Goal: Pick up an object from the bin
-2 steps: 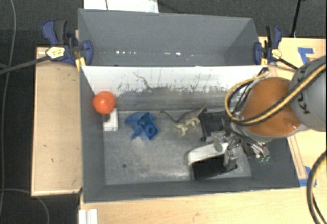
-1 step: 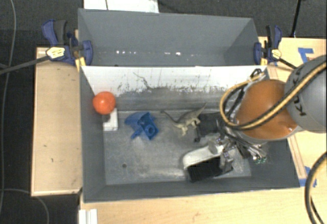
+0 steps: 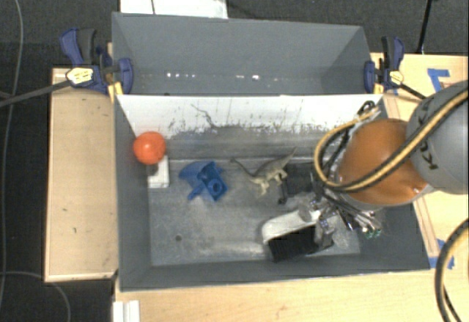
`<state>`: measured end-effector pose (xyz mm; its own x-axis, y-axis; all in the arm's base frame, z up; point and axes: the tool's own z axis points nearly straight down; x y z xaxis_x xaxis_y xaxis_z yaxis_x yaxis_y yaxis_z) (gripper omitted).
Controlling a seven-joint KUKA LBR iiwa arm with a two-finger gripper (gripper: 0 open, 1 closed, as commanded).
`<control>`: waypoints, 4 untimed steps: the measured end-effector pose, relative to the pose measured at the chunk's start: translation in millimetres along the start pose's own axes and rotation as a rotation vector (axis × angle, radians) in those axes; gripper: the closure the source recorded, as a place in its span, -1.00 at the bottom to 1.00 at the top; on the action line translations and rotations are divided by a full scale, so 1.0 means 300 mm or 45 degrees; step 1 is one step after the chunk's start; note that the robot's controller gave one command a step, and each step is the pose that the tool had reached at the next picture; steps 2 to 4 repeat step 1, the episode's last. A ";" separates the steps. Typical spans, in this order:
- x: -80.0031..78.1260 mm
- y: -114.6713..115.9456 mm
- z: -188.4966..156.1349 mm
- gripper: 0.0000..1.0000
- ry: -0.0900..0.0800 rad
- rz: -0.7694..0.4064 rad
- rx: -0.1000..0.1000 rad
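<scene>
Lying in bin (image 3: 220,234), orange ball (image 3: 149,147), blue block (image 3: 205,180)

One cam is used. The grey bin (image 3: 242,49) is looked down on from above & somewhat to one side, from beyond its near long rim, facing toward its far wall; that wall's inner face is shown broad, the near wall's is shown as a narrow strip. The bin is framed whole at mid range, w/ a margin of surroundings past every rim. The arm (image 3: 381,163) is seen reaching in over the bin's right rim.
</scene>
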<state>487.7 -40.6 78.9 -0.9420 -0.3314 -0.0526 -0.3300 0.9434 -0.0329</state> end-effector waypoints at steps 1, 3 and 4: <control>-0.004 0.009 0.003 1.00 -0.010 -0.103 0.004; -0.004 0.009 0.003 1.00 -0.010 -0.103 0.004; -0.004 0.009 0.003 1.00 -0.010 -0.103 0.004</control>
